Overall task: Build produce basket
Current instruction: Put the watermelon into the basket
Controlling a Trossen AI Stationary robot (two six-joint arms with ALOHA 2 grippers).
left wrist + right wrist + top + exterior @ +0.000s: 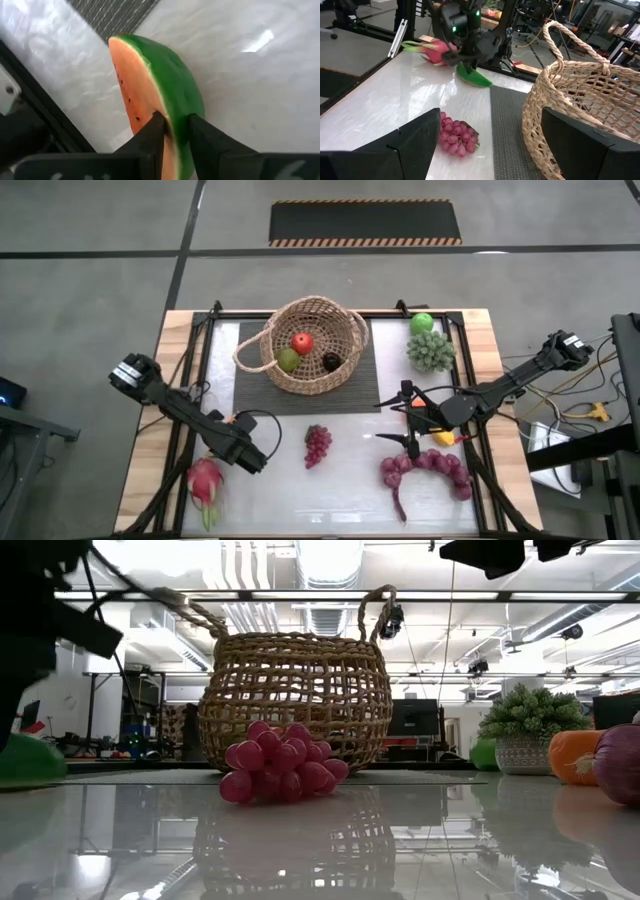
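Observation:
My left gripper (240, 445) is at the table's near left, by the mat's near-left corner, shut on the watermelon slice (165, 75), which also shows in the right wrist view (474, 76). The pink dragon fruit (205, 485) lies just nearer. The wicker basket (312, 345) stands on the dark mat and holds a red apple (302, 342), a green apple (288, 360) and a dark fruit (331, 361). A small grape bunch (317, 444) lies mid-table. My right gripper (406, 418) hovers open at the right, beside the orange (418, 405) and the lemon (443, 438). My left gripper pinches the watermelon slice at one end (172, 135), one finger (152, 137) on the red flesh face and the other (202, 137) on the green rind. The fingers come from above, slanting down. The slice's far tip points toward the mat; I cannot tell whether it is lifted clear.
A string of red onions lies at the near right. A green apple (421, 323) and the spiky leafy clump (430, 350) stand at the far right. Black rails frame the white table top; there is bare surface between the grape bunch and the onions.

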